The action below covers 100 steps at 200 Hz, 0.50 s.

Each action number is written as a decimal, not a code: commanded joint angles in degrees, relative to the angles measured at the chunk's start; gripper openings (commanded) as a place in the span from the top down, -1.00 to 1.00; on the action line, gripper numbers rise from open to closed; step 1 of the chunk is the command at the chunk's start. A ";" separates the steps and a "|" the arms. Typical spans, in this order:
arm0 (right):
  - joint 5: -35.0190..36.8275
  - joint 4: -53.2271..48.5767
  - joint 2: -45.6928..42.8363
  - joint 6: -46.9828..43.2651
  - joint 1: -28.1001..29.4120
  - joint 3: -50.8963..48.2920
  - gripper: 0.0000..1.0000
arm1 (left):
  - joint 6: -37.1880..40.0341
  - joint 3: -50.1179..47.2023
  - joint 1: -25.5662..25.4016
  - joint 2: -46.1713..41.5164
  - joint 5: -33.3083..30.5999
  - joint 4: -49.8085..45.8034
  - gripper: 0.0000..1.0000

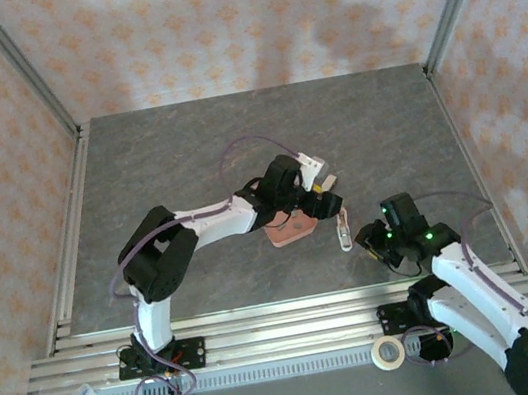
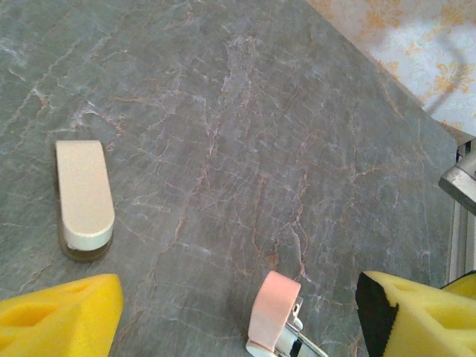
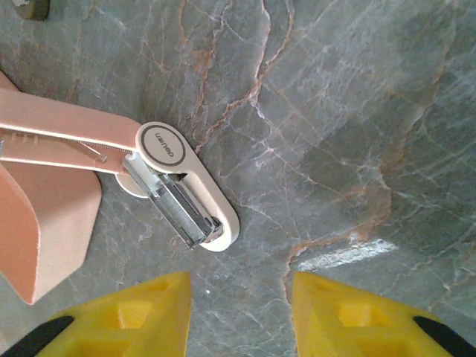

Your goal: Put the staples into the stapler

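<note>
Stapler (image 3: 201, 182) is the part I can read best on my right wrist feed, though it is cut off there. Its pale pink upper arm runs from the hinge toward 9 o'clock and off the frame edge. The white base points toward 5 o'clock and lies flat on the grey marbled table (image 3: 357, 111). A bright metal channel sits exposed along that base, so the two arms stand spread in a V. Whether staples sit in the channel I cannot tell. A round white cap with small grey lettering marks the hinge, but the lettering is too small for me to read.

A salmon-pink tray (image 3: 37, 223) lies at 8 o'clock of the hinge, under the pink arm, and is clipped by the frame. From overhead the left arm hides part of that tray, and the stapler is only a pale sliver at the tray's 3 o'clock.

On the left wrist feed only the stapler's rounded pink end and a bit of metal peek in at the bottom. A cream stubby piece (image 2: 84, 197) lies at 10 o'clock of it, well apart.

My left gripper (image 2: 239, 301) has its fingers spread wide and grips nothing. My right gripper (image 3: 239, 294) is also parted over bare table, at 4 o'clock of the stapler and not touching it.
</note>
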 commanded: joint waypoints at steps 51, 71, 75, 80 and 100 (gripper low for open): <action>-7.31 13.30 -0.25 7.35 -1.02 -5.39 0.28 | 1.04 7.75 -0.33 6.00 5.08 -4.35 -0.59; -7.70 15.37 0.88 7.72 -1.09 -5.43 0.29 | 0.96 9.18 -0.74 7.51 6.18 -5.01 -0.58; -7.77 15.72 1.18 7.72 -1.14 -5.36 0.29 | 0.95 9.37 -0.91 7.78 6.47 -5.05 -0.58; -7.97 16.07 1.70 7.72 -1.11 -5.40 0.30 | 0.96 9.63 -0.95 8.06 6.71 -5.14 -0.58; -8.59 17.82 3.80 7.60 -1.11 -5.51 0.33 | 0.96 10.36 -1.43 8.83 8.08 -5.31 -0.58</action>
